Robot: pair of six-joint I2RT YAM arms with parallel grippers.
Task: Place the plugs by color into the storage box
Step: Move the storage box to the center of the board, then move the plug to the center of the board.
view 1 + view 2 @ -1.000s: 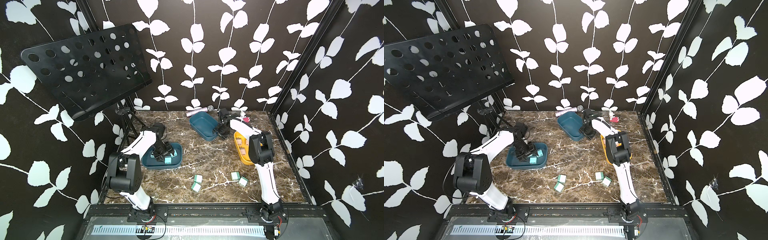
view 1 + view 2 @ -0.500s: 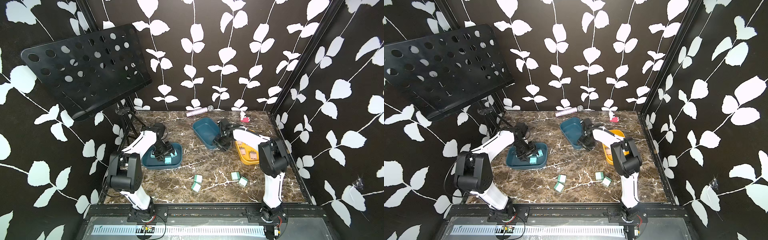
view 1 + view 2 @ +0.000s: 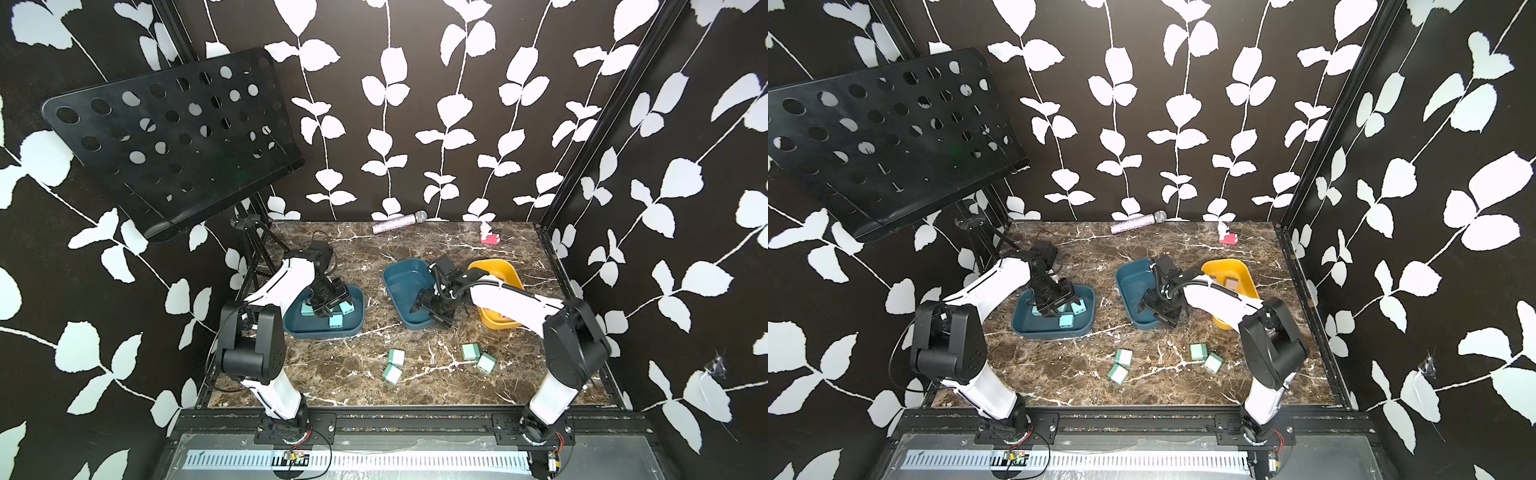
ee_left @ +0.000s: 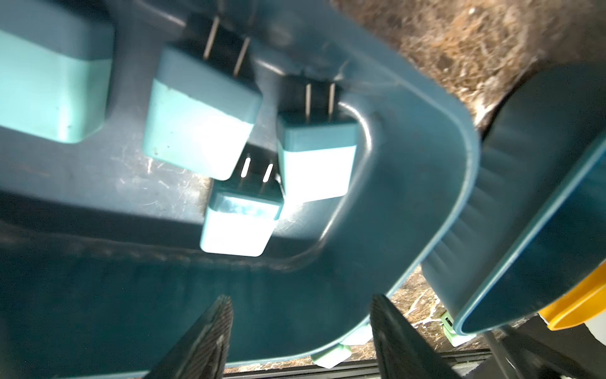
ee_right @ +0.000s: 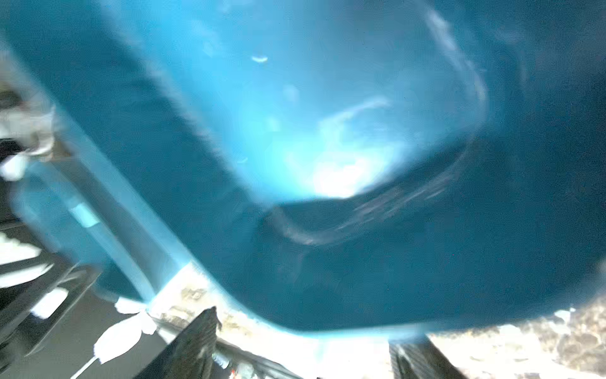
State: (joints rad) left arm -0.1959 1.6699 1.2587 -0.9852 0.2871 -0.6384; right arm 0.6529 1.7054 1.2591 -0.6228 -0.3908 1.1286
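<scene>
Plugs (image 4: 241, 226): four light blue in teal tray (image 3: 320, 332) under my open left gripper (image 4: 298, 341). My right gripper (image 5: 305, 331) is open at second tray (image 3: 399, 282) rim; green plugs (image 3: 396, 356) on bench (image 3: 332, 382).

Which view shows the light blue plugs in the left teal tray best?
Left wrist: four light blue plugs lie close up in the teal tray, prongs visible. In both top views they are tiny, partly hidden under the left gripper. Right wrist shows only the other teal tray, blurred.
</scene>
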